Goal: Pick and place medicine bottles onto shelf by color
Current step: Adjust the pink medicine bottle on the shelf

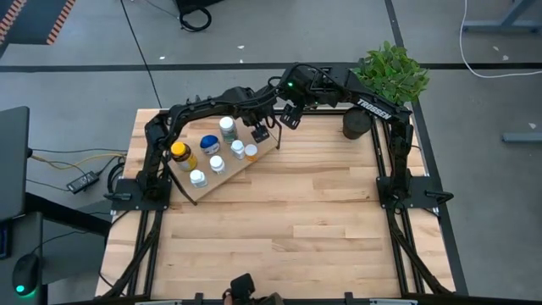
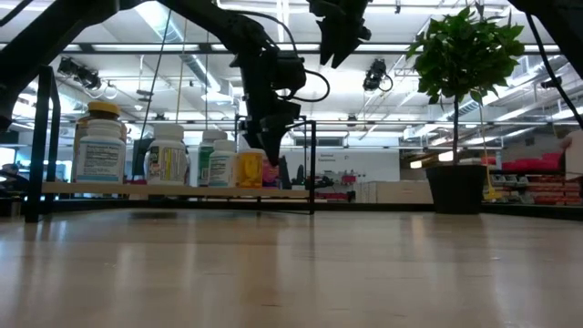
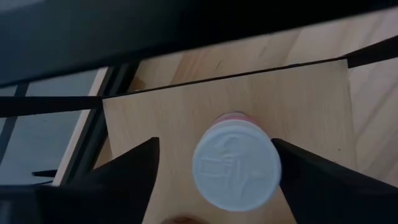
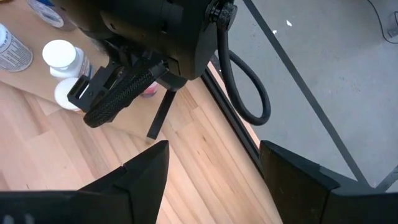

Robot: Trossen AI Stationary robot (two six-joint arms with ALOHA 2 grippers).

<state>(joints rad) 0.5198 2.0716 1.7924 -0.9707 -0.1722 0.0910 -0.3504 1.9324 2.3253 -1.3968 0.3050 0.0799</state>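
Round embossed white cap (image 3: 235, 163) between dark left fingers (image 3: 127, 167), smooth light-wood shelf (image 3: 161, 118) beneath.

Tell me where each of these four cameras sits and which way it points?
High: above the table, looking straight down at the shelf, bottles and both arms.
Low: at tabletop height, looking level across at the shelf and plant; arms come in from above.
Left wrist: on the left arm, looking down past its own open fingers at a white cap.
Right wrist: on the right arm, fingers apart, looking at the left arm over the shelf.
All four show the shelf.
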